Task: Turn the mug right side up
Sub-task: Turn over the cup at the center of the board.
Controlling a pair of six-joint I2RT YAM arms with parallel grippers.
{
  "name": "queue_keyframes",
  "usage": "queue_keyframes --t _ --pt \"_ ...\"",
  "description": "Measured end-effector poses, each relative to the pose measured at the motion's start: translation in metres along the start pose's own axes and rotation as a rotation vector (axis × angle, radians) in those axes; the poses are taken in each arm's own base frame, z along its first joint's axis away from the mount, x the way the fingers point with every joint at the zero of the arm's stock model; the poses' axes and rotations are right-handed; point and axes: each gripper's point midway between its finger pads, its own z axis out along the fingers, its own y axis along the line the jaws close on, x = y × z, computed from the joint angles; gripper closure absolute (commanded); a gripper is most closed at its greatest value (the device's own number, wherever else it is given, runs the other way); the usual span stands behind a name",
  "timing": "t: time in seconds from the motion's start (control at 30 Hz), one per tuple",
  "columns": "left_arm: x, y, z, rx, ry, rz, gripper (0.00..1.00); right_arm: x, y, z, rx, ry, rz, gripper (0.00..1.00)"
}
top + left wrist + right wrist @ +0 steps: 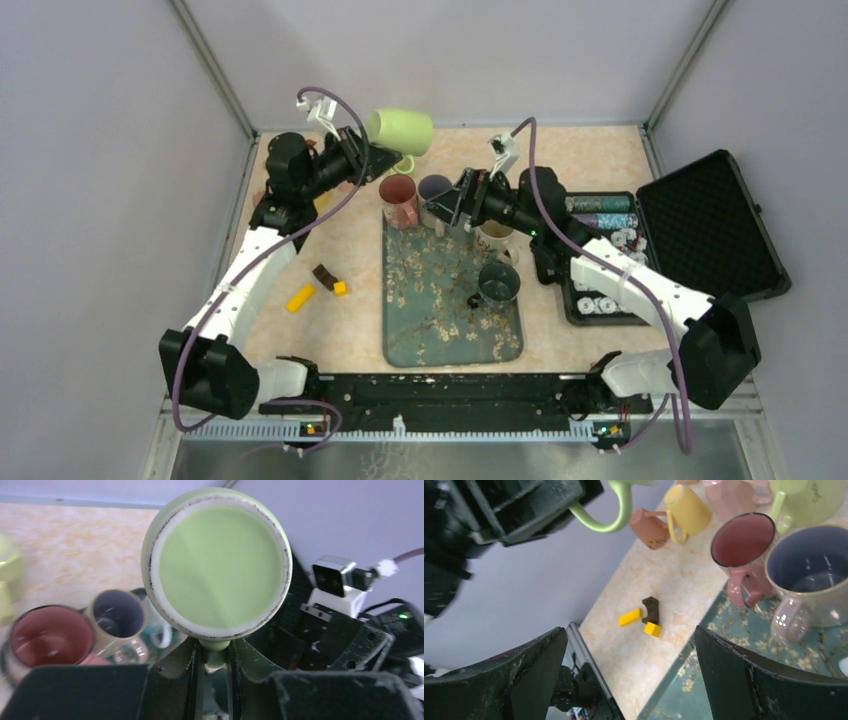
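Observation:
A light green mug [402, 131] hangs in the air over the table's far left, lying on its side. My left gripper [370, 152] is shut on its handle [216, 645]. In the left wrist view the mug's unglazed base [216, 562] faces the camera above the gripper [215, 656]. The right wrist view catches only the handle's loop [618, 515] at the top. My right gripper [440, 208] stands open at the far end of the tray, its wide gap [629, 630] holding nothing.
A floral tray [440, 320] carries an upright pink mug [398, 198], a grey-purple mug [434, 190], a white mug [495, 238] and a dark mug [497, 284]. Yellow [300, 298] and brown [324, 275] blocks lie left of it. An open black case [710, 225] sits right.

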Motion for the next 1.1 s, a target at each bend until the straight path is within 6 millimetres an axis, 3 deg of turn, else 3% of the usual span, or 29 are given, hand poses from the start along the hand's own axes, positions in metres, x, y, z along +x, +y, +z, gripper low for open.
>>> queue_keyframes --t 0.4,0.77,1.1 --pt "0.016 -0.060 0.010 0.402 0.013 -0.195 1.00 -0.042 0.044 -0.021 -0.269 -0.137 0.100 0.08" --pt "0.032 -0.090 0.011 0.553 0.053 -0.221 1.00 -0.048 0.056 -0.023 -0.328 -0.150 0.123 0.31" --pt "0.044 -0.096 0.010 0.591 0.068 -0.238 1.00 -0.049 0.055 -0.021 -0.329 -0.150 0.146 0.58"
